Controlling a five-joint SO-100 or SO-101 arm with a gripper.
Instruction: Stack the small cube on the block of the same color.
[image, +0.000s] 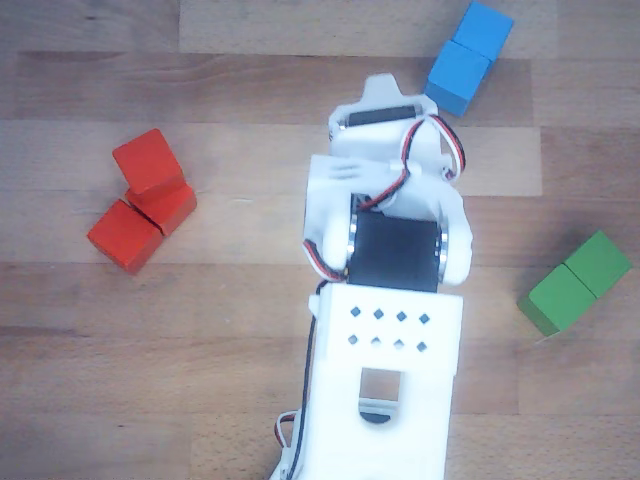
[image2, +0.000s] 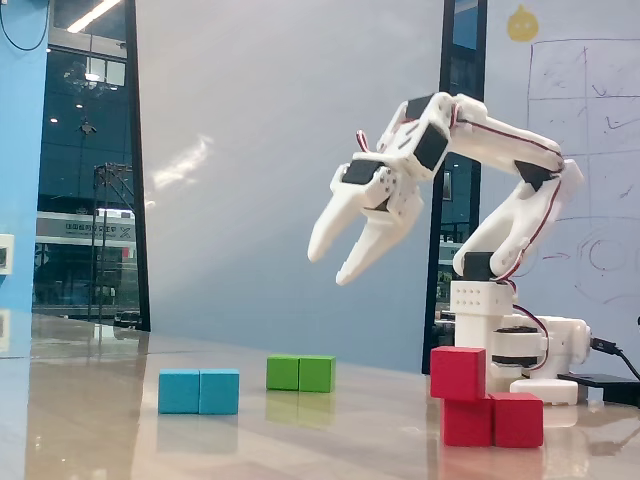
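Though raised above table, tool (image2: 329, 265) agape.

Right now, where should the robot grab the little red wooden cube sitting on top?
Probably from above, pinching two opposite flat side faces of the little red wooden cube. It sits on one end of the long red wooden block, so its sides are clear and its top is open to the open gripper.

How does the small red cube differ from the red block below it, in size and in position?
The small cube is a single cube; the block is about twice as long, with a seam across its middle. The small cube rests on top, raised off the table; the block lies flat on the table. The small cube sits turned, overhanging one end of the block. Both are red.
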